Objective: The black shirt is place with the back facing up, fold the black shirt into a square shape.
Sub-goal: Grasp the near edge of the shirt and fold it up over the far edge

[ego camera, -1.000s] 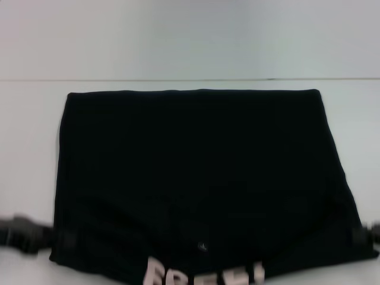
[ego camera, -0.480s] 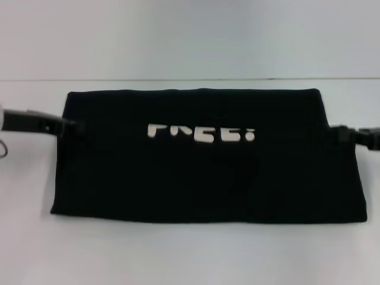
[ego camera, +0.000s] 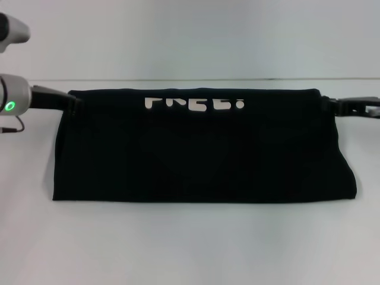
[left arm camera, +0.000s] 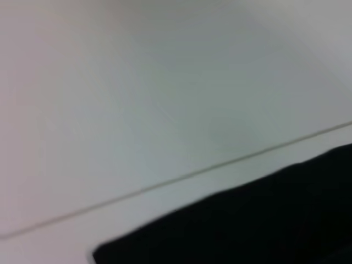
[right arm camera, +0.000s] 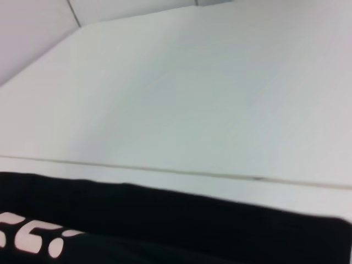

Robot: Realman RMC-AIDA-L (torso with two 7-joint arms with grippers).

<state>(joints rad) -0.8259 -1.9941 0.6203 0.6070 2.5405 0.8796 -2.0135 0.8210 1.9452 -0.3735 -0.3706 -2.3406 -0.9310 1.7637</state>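
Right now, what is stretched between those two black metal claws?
In the head view, the large black fabric shirt with white letters spans from left gripper to right gripper.

The left arm reaches in from the left side of the head view, its grey wrist showing a green light, and its black left gripper sits at the far left corner of the black shirt. The right arm comes in from the right, its black right gripper at the far right corner.
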